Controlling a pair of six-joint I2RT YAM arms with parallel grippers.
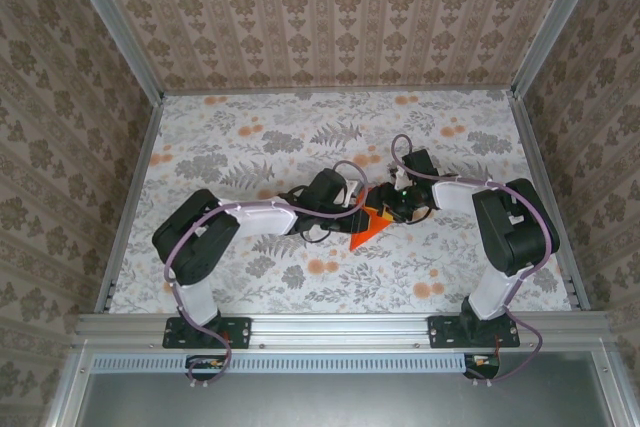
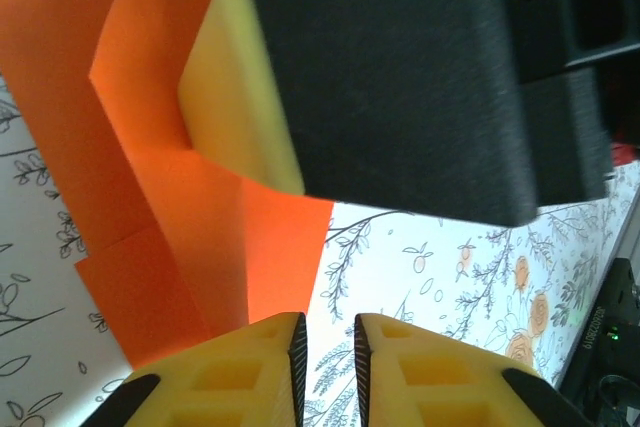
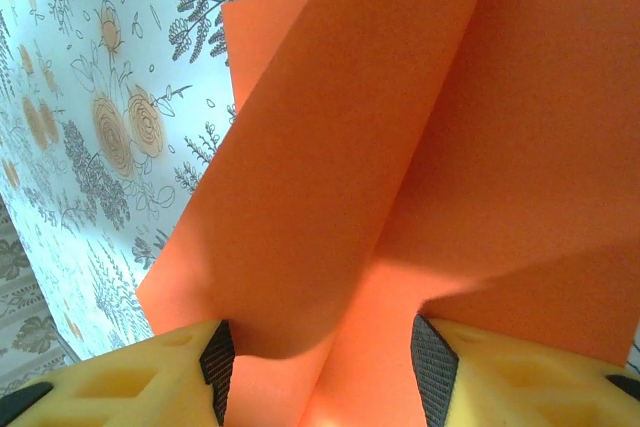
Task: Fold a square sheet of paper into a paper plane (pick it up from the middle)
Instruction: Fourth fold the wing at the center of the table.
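The square sheet of paper [image 1: 362, 230], bright orange, lies creased into a pointed shape at the middle of the table, between both grippers. In the right wrist view a raised flap of the paper [image 3: 400, 147] stands between the wide-apart jaws of my right gripper [image 3: 322, 347], which is open. My left gripper [image 2: 330, 322] has its jaws a narrow gap apart with only the tablecloth showing between them; the paper [image 2: 170, 197] lies just to their left. A yellow-and-black finger [image 2: 400, 77] of the right gripper rests against the fold. From above, the left gripper [image 1: 357, 205] and the right gripper [image 1: 388, 209] nearly meet over the paper.
The table [image 1: 250, 137] carries a floral cloth with small pale orange flowers. Patterned walls close off the left, back and right. An aluminium rail [image 1: 340, 325] with both arm bases runs along the near edge.
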